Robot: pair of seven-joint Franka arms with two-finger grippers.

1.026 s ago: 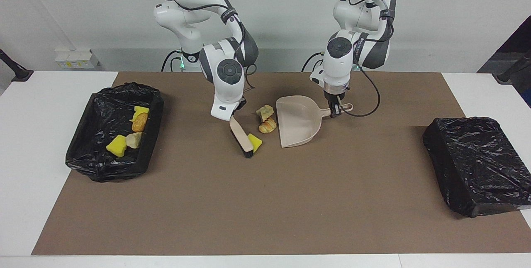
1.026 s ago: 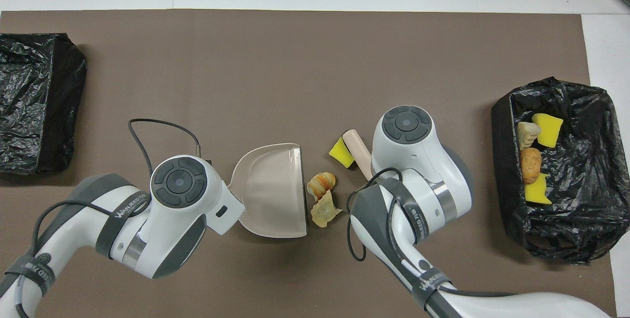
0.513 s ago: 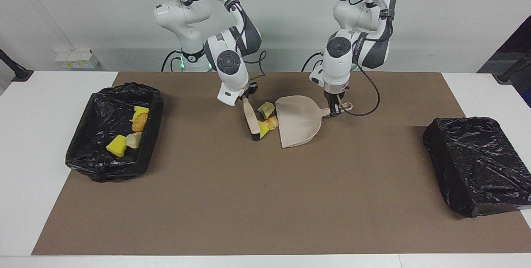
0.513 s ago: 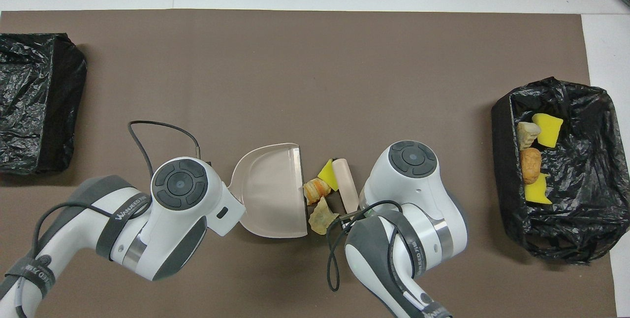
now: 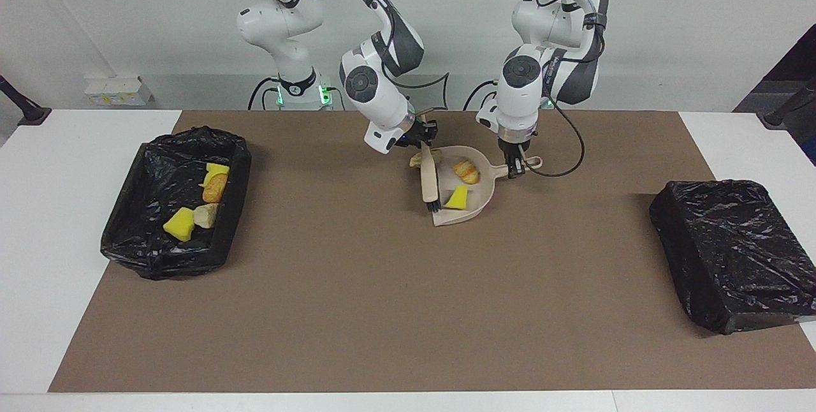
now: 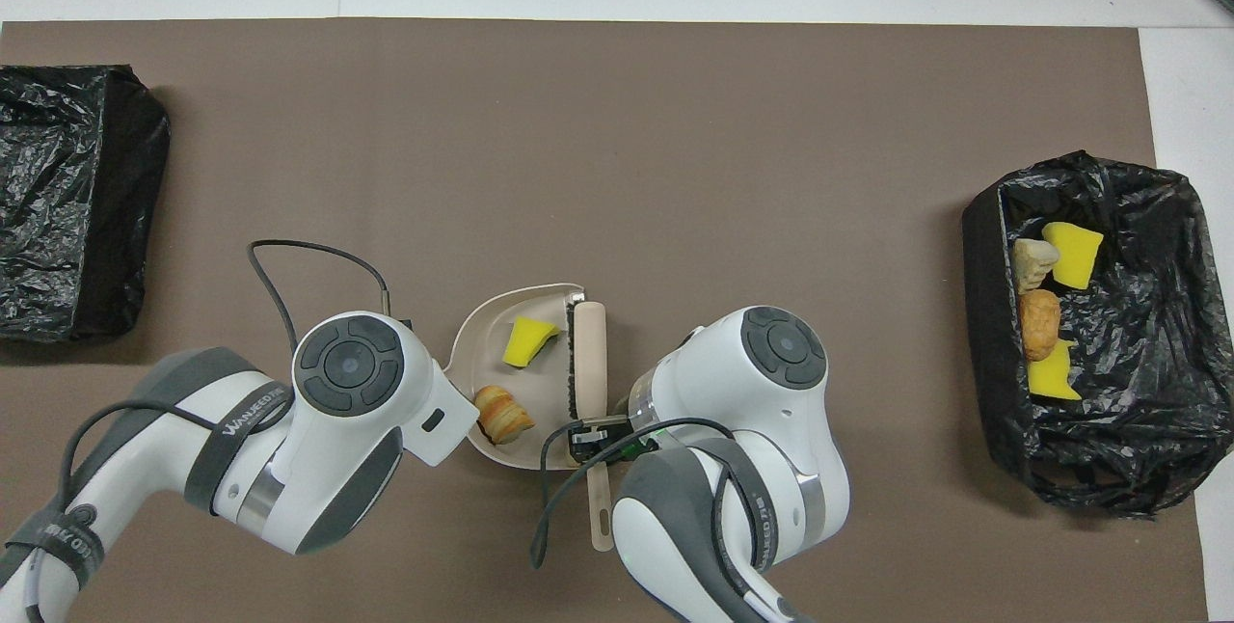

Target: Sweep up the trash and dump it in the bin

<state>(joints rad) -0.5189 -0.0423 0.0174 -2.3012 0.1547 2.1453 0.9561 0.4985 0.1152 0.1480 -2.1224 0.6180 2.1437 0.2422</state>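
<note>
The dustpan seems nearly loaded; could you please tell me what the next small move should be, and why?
Probably one more short stroke of the brush, in the right tool, to nudge the tan lump in: it sits at the mouth of the dustpan, which the left tool holds, while the yellow chunk and golden lump lie inside.

Two white arms [image 5: 382,112], grey joint caps w/ round discs, black cables, black wrist bands w/ lettering

We see the beige dustpan [image 6: 501,334] holding a yellow sponge chunk [image 6: 529,340] and a golden bread-like lump [image 6: 502,414], with the brush [image 6: 588,358] lying along its open edge. Toward the right arm's end, the black-lined bin [image 6: 1138,449] holds more trash [image 6: 1046,310].
</note>
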